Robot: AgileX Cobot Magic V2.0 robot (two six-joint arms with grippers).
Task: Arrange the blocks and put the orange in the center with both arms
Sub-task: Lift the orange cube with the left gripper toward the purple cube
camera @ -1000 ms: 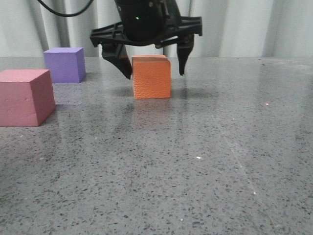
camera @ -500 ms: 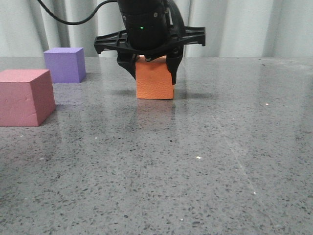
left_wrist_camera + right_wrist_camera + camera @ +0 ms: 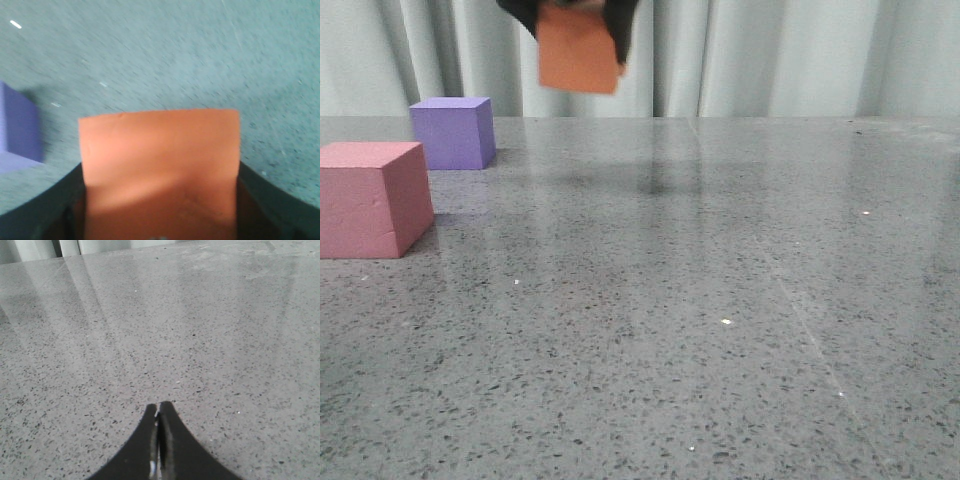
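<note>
The grey speckled counter (image 3: 720, 300) fills most of the front view, with pale curtains (image 3: 800, 55) behind its far edge. On its left side, near the front, sits the pink cube (image 3: 370, 198), flat on the surface and cut off by the picture's left edge. Behind it and a little to its right stands the purple cube (image 3: 452, 131), apart from the pink one; it also shows at the edge of the left wrist view (image 3: 17, 130).

The orange cube (image 3: 579, 50) is up in the air at the top of the front view, well clear of the counter and slightly tilted, its image blurred. A faint shadow lies on the counter below it. The left end effector (image 3: 578, 12) grasps it, dark fingers (image 3: 620, 25) pressed against opposite sides; most of the end effector is out of frame. In the left wrist view the orange cube (image 3: 160, 172) fills the space between the fingers (image 3: 45, 205), with bare counter beneath.

The right end effector (image 3: 158, 440) is clenched, its tips meeting with nothing between them, over bare counter.
</note>
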